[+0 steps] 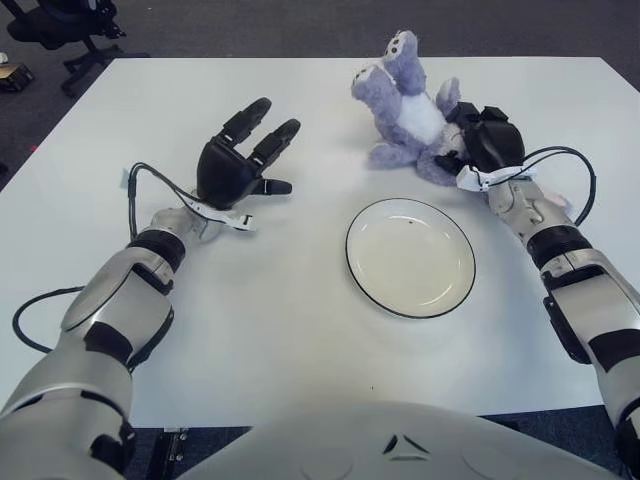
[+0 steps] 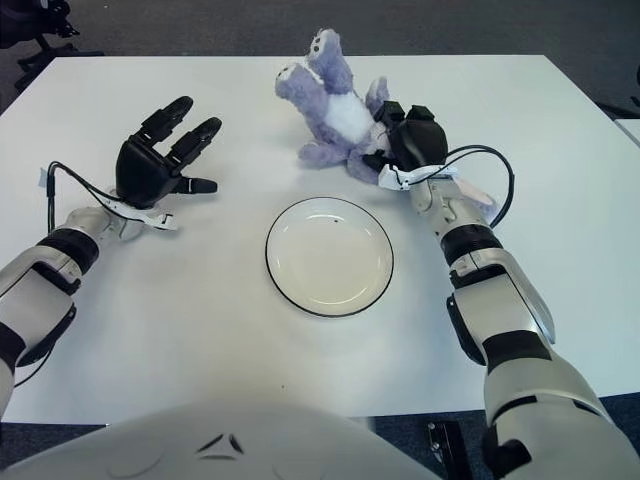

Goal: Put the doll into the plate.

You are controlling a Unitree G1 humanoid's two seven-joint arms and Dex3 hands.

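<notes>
Left eye view
- bench (image 1: 300,330): white, carried everything.
- plate (image 1: 372,282): white with dark rim, centre-right on the bench, nothing in it.
- doll (image 1: 405,100): purple plush with white belly, lay on its back on the bench at 12 o'clock from the plate, apart from the rim, legs up toward the far edge.
- right hand (image 1: 482,140): at 3 o'clock side of the doll, pressed against its body; fingers (image 1: 452,160) curled into the plush, though how firm the grip was could not be told.
- left hand (image 1: 238,165): well apart at 9–10 o'clock from the plate, fingers spread and held nothing, pointing toward 1 o'clock.
- cable (image 1: 148,180): looped off the left wrist.

Right eye view
- doll (image 2: 330,105): same pose, at 12 o'clock from the plate (image 2: 290,280), clear of it.
- right hand (image 2: 410,142): against the doll's right flank, fingers wrapped into the fur.
- left hand (image 2: 160,158): at 9–10 o'clock from the plate, fingers splayed, nothing between them.
- office chair (image 2: 35,30): on the floor beyond the bench's far-left corner.
</notes>
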